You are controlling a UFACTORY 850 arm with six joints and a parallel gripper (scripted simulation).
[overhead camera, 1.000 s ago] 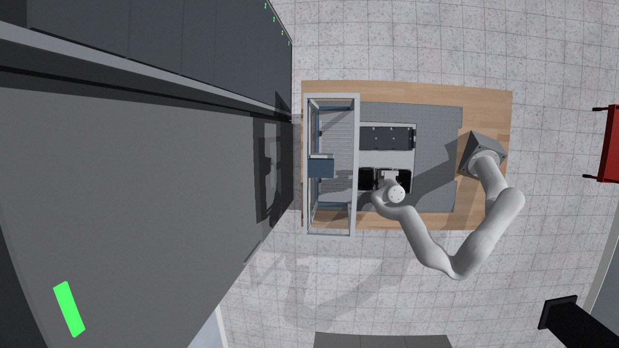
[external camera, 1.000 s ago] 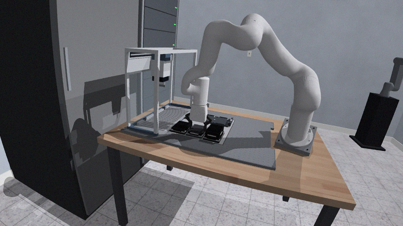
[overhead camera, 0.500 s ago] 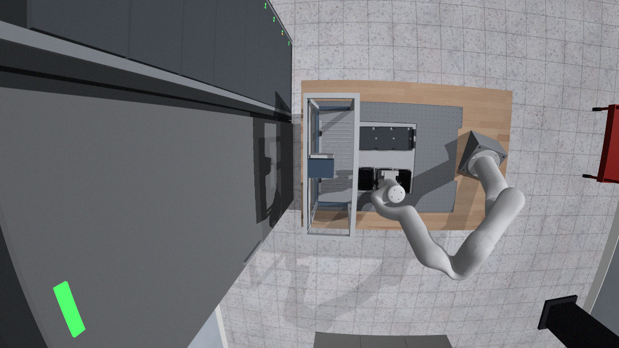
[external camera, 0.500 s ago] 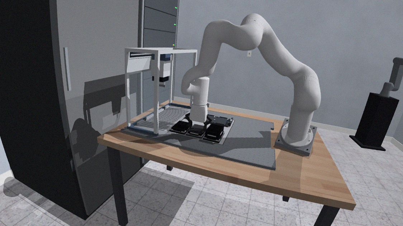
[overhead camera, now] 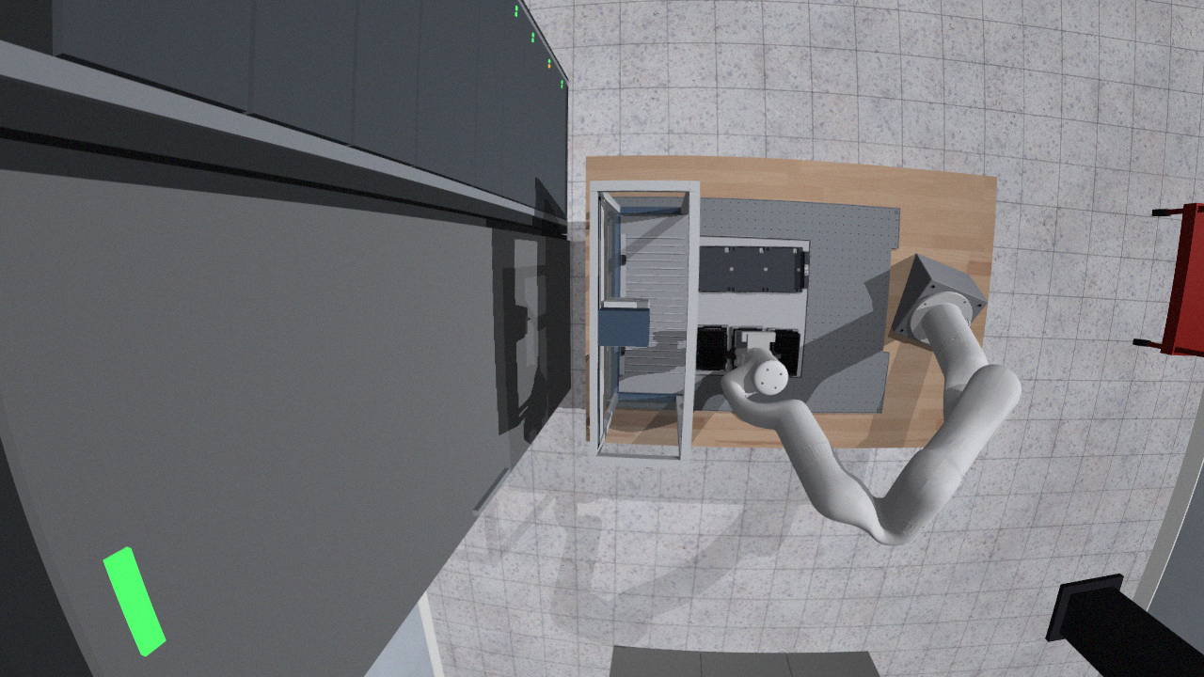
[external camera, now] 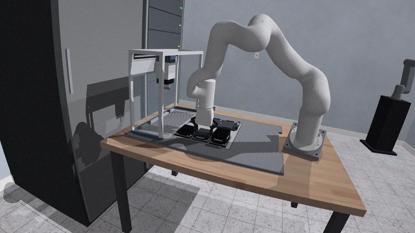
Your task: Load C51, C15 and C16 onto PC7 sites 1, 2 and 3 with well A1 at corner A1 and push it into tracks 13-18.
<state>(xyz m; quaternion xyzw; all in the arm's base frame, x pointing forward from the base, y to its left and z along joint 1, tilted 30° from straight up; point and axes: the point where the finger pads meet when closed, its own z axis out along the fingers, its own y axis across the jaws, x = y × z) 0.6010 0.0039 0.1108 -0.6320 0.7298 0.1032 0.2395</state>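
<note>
- Gripping the middle plate (external camera: 202,135) of the three-nest row, the gripper (external camera: 203,127) has its fingers spread wide around the plate's sides, wrist pointing straight down.
- Which labelled plate this is cannot be read; it sits in the centre nest, near the table's front edge in the exterior view.
- Flanking plates (external camera: 186,130) and (external camera: 221,135) rest in their nests.
- Plate carrier PC7 (overhead camera: 751,268) lies bare on the apron (overhead camera: 850,252), toward the table's far edge, just before the rails (external camera: 169,121).

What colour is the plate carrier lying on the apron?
Dark grey, nearly black, with small pale dots along it. The plate carrier shows best in the top view.
</note>
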